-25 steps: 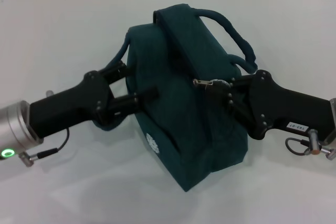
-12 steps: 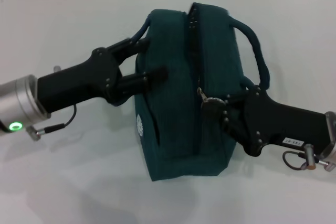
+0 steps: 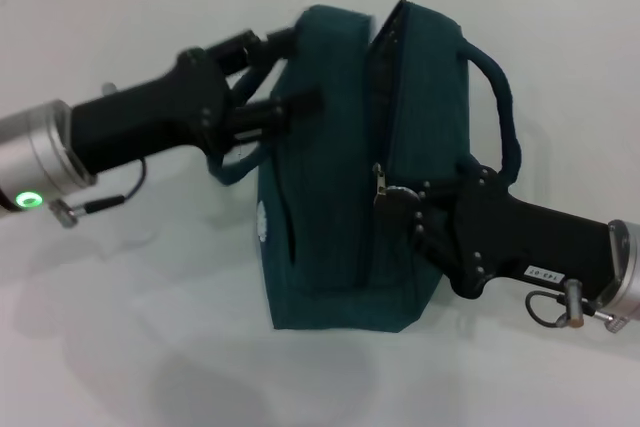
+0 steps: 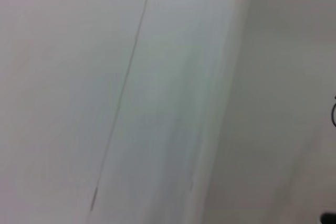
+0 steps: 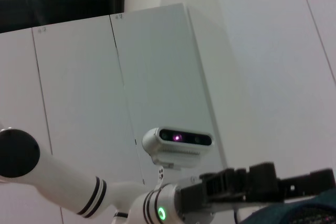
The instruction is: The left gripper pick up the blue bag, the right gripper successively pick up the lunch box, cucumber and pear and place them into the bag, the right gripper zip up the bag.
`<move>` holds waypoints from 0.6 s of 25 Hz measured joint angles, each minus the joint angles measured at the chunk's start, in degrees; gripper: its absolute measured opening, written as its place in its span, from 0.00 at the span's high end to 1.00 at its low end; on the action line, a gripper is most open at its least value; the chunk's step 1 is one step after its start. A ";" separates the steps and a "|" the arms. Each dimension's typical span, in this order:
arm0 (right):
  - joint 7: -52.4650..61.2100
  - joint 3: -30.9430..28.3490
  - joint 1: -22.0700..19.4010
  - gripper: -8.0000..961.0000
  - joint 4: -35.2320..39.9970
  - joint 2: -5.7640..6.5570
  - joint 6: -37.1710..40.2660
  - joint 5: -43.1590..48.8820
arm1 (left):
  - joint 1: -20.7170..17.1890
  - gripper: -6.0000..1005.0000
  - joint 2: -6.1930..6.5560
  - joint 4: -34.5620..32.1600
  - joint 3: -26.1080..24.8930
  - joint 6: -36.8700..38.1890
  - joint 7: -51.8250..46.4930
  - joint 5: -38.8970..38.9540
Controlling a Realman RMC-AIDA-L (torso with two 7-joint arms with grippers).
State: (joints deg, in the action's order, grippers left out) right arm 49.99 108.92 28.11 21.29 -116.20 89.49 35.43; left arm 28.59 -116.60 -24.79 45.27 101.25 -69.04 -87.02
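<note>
Both grippers were on the bag [image 3: 330, 197], which stood in the middle of the head view on a white table [image 3: 130, 347]. The left gripper [image 3: 268, 75] reached in from nine o'clock and was open at a strap [image 3: 232, 159] at the bag's upper left corner, one finger above the strap and one below, with the strap's loop hanging beneath the fingers. A silver wrist with a green ring light [image 3: 28, 199] sat at the far left edge. The right gripper [image 3: 402, 205] came in from four o'clock, its fingers pinched on the zipper pull [image 3: 379, 182] on the bag's top face. A small white label [image 3: 541, 272] showed on its black body.

The bag was dark teal and box-shaped, tilted with its top toward twelve o'clock. Its zipper [image 3: 372, 117] ran from the pull up toward twelve o'clock, and the part near the top edge gaped open. A second strap [image 3: 497, 117] arched along the bag's right side toward two o'clock. A small white emblem [image 3: 262, 226] marked the bag's left face. What lay inside the bag could not be seen.

The left wrist view showed only pale, blank surfaces. The right wrist view looked up at the robot's head camera [image 5: 177, 144], white cabinet panels [image 5: 79, 93], and the left gripper's black body [image 5: 252, 182] with a green light [image 5: 161, 213] beside it.
</note>
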 joint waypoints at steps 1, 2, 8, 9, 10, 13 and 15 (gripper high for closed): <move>0.00 0.06 0.00 0.98 0.01 0.00 -0.01 0.00 | 0.00 0.18 0.38 0.00 -0.03 0.00 0.00 0.45; 0.00 0.08 0.00 0.98 0.01 0.00 -0.02 0.00 | -0.02 0.18 0.69 -0.01 -0.16 0.00 -0.02 0.75; 0.00 0.12 0.01 0.98 -0.07 0.01 -0.17 -0.01 | -0.55 0.18 1.99 -0.83 -4.05 0.42 -0.23 1.40; 0.00 0.13 0.02 0.98 -0.13 0.00 -0.19 -0.01 | -1.01 0.18 2.00 -1.47 -4.86 1.36 -0.22 1.65; 0.00 0.13 0.02 0.98 -0.20 0.00 -0.21 -0.01 | -1.61 0.18 1.94 -2.18 -5.38 2.62 -0.23 1.96; 0.02 0.16 0.23 0.98 -0.27 0.00 -0.27 -0.01 | -4.72 0.18 1.42 -3.98 -5.94 6.51 -0.57 2.46; 0.06 0.16 0.43 0.98 -0.16 0.00 -0.29 -0.01 | -8.03 0.18 0.69 -4.43 -5.81 7.49 -0.34 2.21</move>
State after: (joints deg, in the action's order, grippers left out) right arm 50.06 109.08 28.55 21.13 -116.19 89.20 35.41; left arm 20.56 -115.90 -29.22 39.46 108.73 -69.38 -84.81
